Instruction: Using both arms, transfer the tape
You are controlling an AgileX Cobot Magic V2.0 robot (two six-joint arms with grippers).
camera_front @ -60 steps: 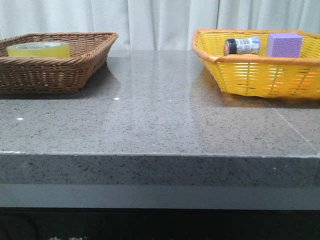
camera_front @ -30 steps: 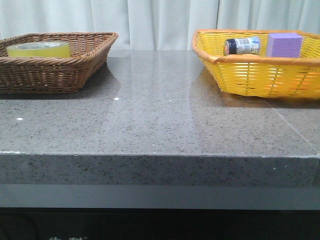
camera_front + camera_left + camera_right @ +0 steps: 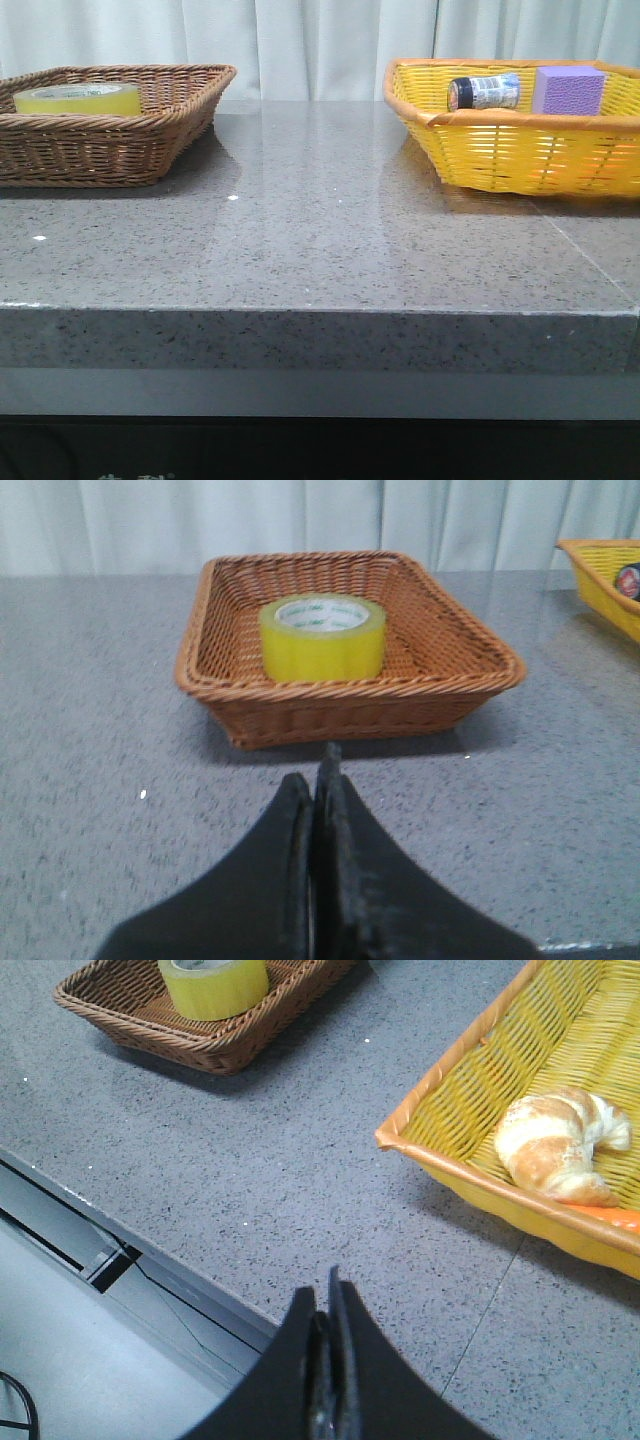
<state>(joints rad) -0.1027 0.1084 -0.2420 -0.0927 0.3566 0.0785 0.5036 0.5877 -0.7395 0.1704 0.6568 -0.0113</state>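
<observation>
The yellow tape roll (image 3: 78,98) lies flat in the brown wicker basket (image 3: 120,140) at the table's far left. It also shows in the left wrist view (image 3: 323,638) and the right wrist view (image 3: 213,984). My left gripper (image 3: 320,780) is shut and empty, over the table in front of the brown basket (image 3: 350,695), well short of the tape. My right gripper (image 3: 327,1295) is shut and empty, above the table's front edge, near the yellow basket (image 3: 450,1130). Neither arm shows in the front view.
The yellow basket (image 3: 520,150) at the far right holds a dark-capped bottle (image 3: 484,92), a purple block (image 3: 568,90) and a croissant (image 3: 555,1145). The grey stone table (image 3: 320,240) lies between the baskets. White curtains hang behind.
</observation>
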